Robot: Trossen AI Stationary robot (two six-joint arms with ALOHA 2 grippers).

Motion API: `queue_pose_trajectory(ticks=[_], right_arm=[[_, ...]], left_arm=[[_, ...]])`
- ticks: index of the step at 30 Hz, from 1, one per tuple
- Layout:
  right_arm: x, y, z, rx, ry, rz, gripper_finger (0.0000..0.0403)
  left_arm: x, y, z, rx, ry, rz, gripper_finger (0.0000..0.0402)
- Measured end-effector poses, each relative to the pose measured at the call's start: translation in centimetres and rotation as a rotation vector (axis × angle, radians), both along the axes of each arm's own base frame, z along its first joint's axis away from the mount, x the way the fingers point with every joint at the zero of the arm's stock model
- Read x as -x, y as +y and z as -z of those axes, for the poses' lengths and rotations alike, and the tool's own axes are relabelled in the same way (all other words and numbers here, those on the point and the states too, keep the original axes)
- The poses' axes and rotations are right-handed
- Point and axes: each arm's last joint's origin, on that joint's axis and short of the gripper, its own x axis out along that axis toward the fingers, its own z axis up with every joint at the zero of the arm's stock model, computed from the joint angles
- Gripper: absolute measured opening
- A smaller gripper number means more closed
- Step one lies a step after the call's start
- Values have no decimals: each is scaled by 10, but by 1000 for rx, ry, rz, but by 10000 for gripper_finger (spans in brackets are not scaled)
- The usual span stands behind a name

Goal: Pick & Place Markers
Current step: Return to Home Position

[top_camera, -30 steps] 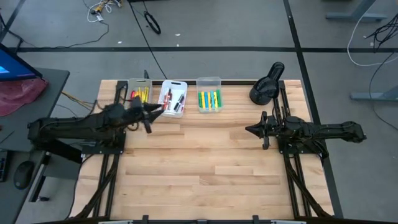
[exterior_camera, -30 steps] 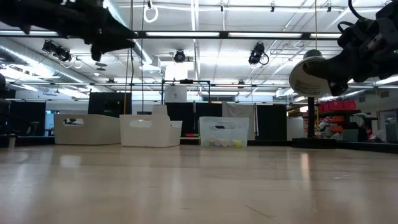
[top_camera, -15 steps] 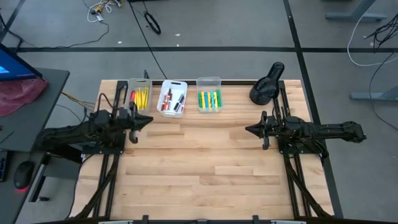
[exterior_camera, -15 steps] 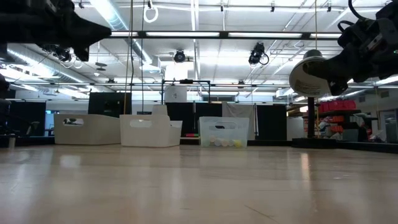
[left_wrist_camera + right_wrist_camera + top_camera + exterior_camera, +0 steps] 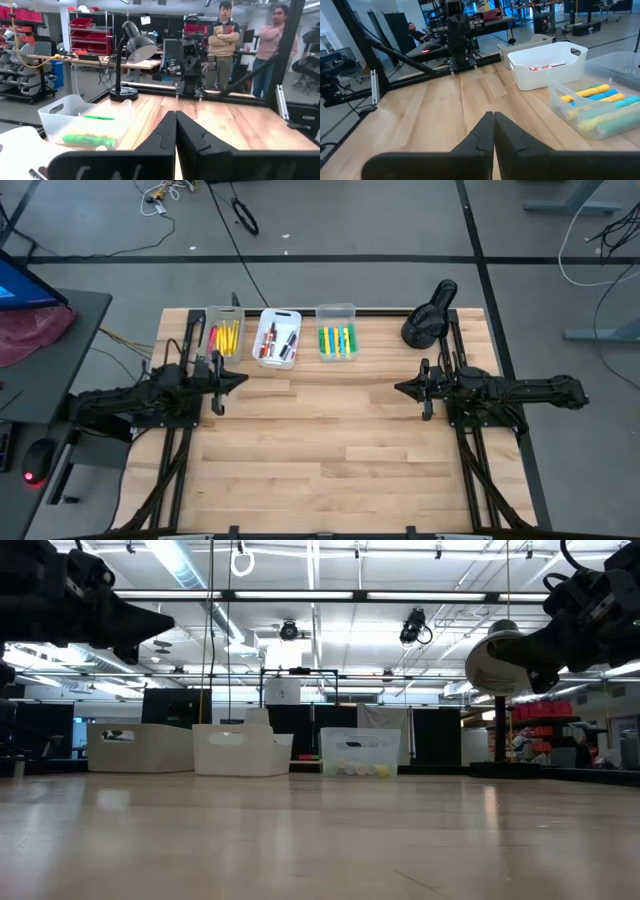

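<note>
Markers (image 5: 336, 340) lie sorted in three bins (image 5: 278, 314) at the desk's (image 5: 330, 450) far edge. Left end effector (image 5: 238, 378) and right end effector (image 5: 402, 388) hover over its sides, empty, fingers together. Seemingly the homing step; next, simply settle and stop.

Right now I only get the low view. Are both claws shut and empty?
Observer: Its wrist view shows the left claw shut, with nothing between the fingers.
Operator: And the right one?
Observer: The right claw is shut too and holds nothing.
Operator: Anything in the white bin? I only see its side.
Observer: Yes. The high view shows red and black markers lying inside the white bin.
</note>
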Motion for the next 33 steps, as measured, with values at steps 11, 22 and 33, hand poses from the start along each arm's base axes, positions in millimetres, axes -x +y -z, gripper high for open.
queue_pose_trajectory(ticks=[11, 22, 33], right_arm=[[0, 0, 0, 0, -1, 0, 16], [0, 0, 0, 0, -1, 0, 16], [1, 1, -2, 0, -21, -13, 16]], left_arm=[[-2, -13, 5, -39, 56, 126, 1], [-2, -17, 6, 83, 54, 152, 31], [-2, -17, 6, 108, 50, 154, 29]])
